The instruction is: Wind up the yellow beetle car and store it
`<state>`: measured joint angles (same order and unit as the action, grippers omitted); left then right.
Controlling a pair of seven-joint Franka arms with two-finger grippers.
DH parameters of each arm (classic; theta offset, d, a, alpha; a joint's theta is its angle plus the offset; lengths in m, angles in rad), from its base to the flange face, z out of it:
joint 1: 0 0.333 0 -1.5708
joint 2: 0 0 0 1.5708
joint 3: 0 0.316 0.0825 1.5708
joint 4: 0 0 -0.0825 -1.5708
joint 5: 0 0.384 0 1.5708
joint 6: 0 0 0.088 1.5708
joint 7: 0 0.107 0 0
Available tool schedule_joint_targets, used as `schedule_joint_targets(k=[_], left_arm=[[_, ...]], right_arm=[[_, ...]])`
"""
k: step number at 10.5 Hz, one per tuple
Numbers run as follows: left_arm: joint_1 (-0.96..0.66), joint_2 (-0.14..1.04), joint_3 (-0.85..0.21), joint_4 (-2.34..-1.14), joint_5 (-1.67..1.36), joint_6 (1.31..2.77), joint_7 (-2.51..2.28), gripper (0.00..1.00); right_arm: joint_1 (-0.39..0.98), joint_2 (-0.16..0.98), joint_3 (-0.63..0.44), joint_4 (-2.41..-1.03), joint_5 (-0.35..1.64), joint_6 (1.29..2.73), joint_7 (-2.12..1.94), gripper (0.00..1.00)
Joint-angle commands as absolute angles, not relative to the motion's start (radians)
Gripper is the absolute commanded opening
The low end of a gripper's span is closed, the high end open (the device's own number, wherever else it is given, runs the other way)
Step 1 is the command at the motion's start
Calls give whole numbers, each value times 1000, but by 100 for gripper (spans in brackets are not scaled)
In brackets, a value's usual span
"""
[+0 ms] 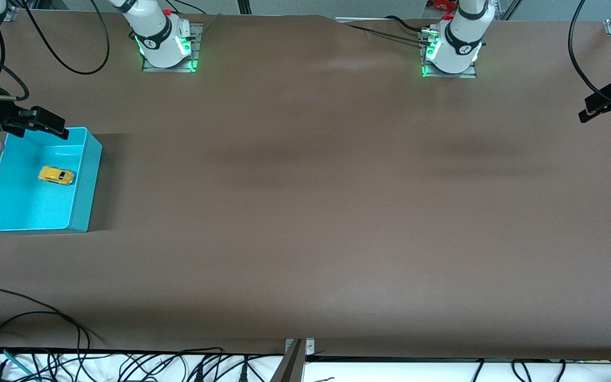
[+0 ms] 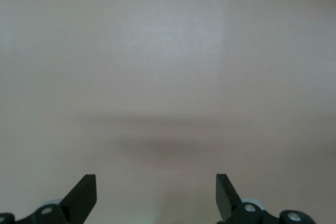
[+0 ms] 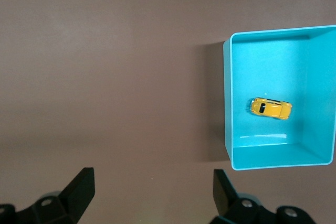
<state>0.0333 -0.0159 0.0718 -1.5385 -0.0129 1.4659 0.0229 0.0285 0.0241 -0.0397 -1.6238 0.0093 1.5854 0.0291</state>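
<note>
The yellow beetle car (image 1: 57,175) lies inside the teal bin (image 1: 86,180) at my right arm's end of the table, resting on the bin's floor, apart from all four walls. Judged from that, the storing looks done (whether the spring was ever wound, I cannot tell from here), so the step in hand is simply to hold clear. If anything is left to do, it would be to lift my right arm straight up and away from the bin, so that no finger clips the rim and tips the car out.

My right gripper (image 1: 40,123) hangs in the air over the bin's edge farthest from the front camera. Its two fingers stand wide apart with nothing between them and nothing touching them; in the right wrist view I look down between them at bare brown table (image 3: 105,77), with the bin and car off to one side.

My left gripper (image 1: 605,101) waits over the table's edge at my left arm's end, well away from the bin. Its fingers (image 2: 84,192) are spread just as wide, empty, with only bare tabletop below.
</note>
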Motion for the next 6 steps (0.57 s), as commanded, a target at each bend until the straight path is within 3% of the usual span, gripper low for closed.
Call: schedule_joint_targets(k=[1,6], left_arm=[[37,-17,74,-1534,3,1451,18,100],[34,-14,74,-1532,5,1450,18,100]], right_arm=[[26,-11,-43,-1634,21,1560,8,100],[28,-12,-41,-1634,23,1554,8,100]])
